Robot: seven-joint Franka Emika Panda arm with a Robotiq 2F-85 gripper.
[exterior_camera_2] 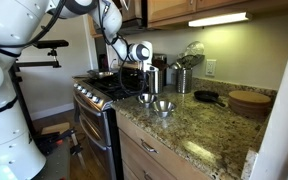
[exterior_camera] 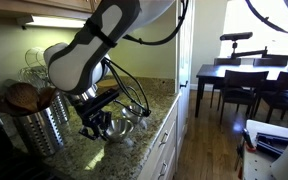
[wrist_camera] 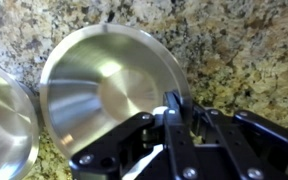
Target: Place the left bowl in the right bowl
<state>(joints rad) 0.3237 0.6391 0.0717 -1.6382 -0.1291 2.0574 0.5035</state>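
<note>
While gripper (wrist_camera: 172, 108) pinches its rim, jaws narrow, left bowl (wrist_camera: 104, 90) rests on counter (wrist_camera: 244, 50), just beside right bowl (wrist_camera: 2, 130). Handling: confirm firm pinch; lift level, clear right bowl's rim, centre above, lower gently. Thin steel may slip.

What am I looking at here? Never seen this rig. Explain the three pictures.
A white robot arm works at a granite counter. Two cameras watch from outside; the third sits on the wrist, looking down past the hand. Its fingers appear to straddle the rim of one steel bowl; whether they have clamped it, I cannot tell. A second bowl sits beside it. Also on the counter: a utensil canister, a dark pan and a wooden dish.
</note>
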